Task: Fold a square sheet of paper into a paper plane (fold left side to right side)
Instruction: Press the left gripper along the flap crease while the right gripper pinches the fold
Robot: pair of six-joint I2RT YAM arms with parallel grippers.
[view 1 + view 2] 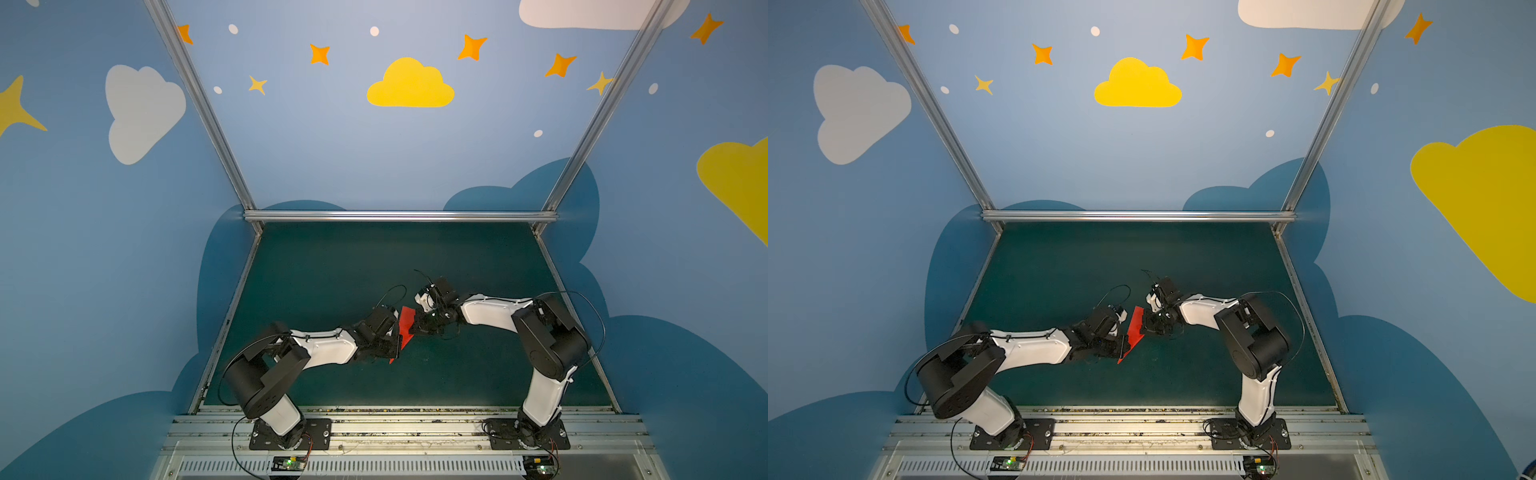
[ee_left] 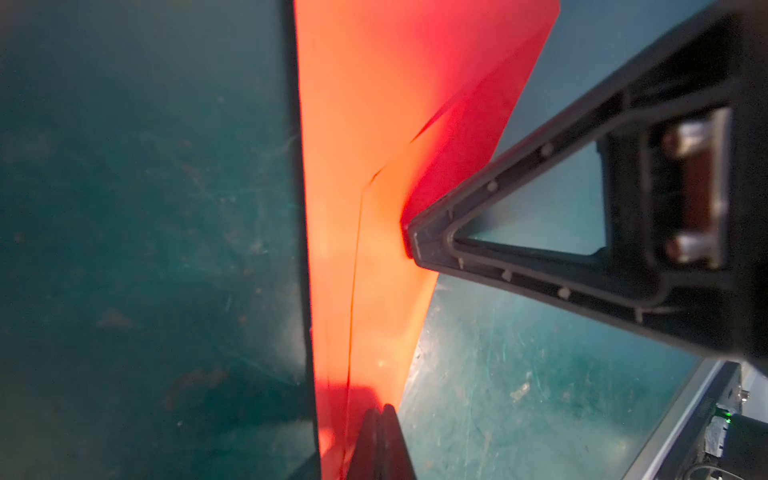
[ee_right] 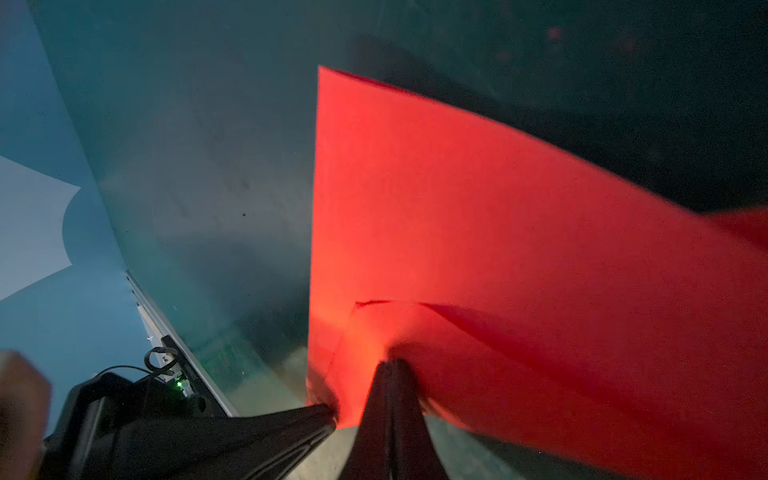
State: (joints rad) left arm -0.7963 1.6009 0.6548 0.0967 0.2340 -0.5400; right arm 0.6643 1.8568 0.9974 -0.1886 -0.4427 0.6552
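Red paper (image 1: pixel 406 322) — creased, folded into a narrow pointed shape — is lying on the middle of the dark green table mat (image 1: pixel 332 270). You are gripping it from both sides: your black left gripper (image 2: pixel 380 440) is clenching its nearer part, your black right gripper (image 3: pixel 390 407) is clamping a folded flap.

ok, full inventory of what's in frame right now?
folded red paper: one, bright red, mid-table, pinched between both grippers
table mat: one, dark green, under everything
frame rails: several, silver, along the table's back edge and up the corners
walls: three, blue with cloud and star decals, around the table
boards with green lights: two, front edge, by the arm bases
arms: two, white and black, based at the front rail
left gripper: one, black, shut on the paper
right gripper: one, black, shut on the paper
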